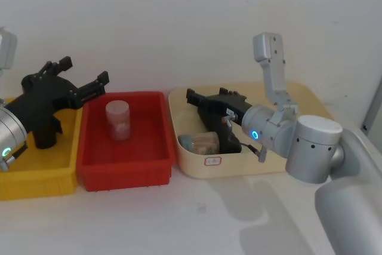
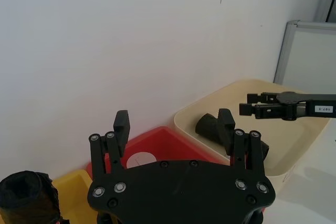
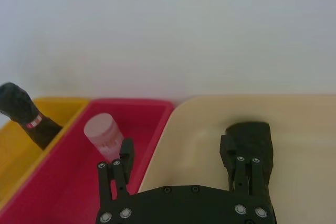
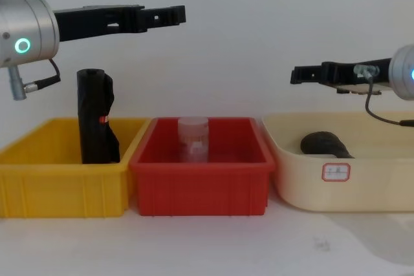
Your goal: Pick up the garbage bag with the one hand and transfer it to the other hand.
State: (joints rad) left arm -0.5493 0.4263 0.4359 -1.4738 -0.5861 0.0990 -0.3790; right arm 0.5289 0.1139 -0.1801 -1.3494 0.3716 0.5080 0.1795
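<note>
Chest view: three bins stand in a row on a white table – a yellow bin [image 4: 58,179] at lower left, a red bin [image 4: 200,185] in the middle, a cream bin [image 4: 375,185] at lower right. The garbage bag [image 4: 323,143], a black roll, lies on its side inside the cream bin. A second black roll with a red mark [image 4: 94,121] stands upright in the yellow bin, and a clear jar [image 4: 193,137] stands in the red one.

The left gripper [image 4: 171,14] hovers high at upper left, above the yellow and red bins, fingers spread and holding nothing. The right gripper [image 4: 297,74] hovers at mid right above the cream bin, also spread and empty; its wrist view shows the bag just beyond one finger.

The pick-up looks not yet begun. To do it well, the grasping gripper should come down over the lying roll with its fingers either side of the roll's middle – avoiding the bin wall and ignoring the red-marked roll – then lift clear before the handover.
</note>
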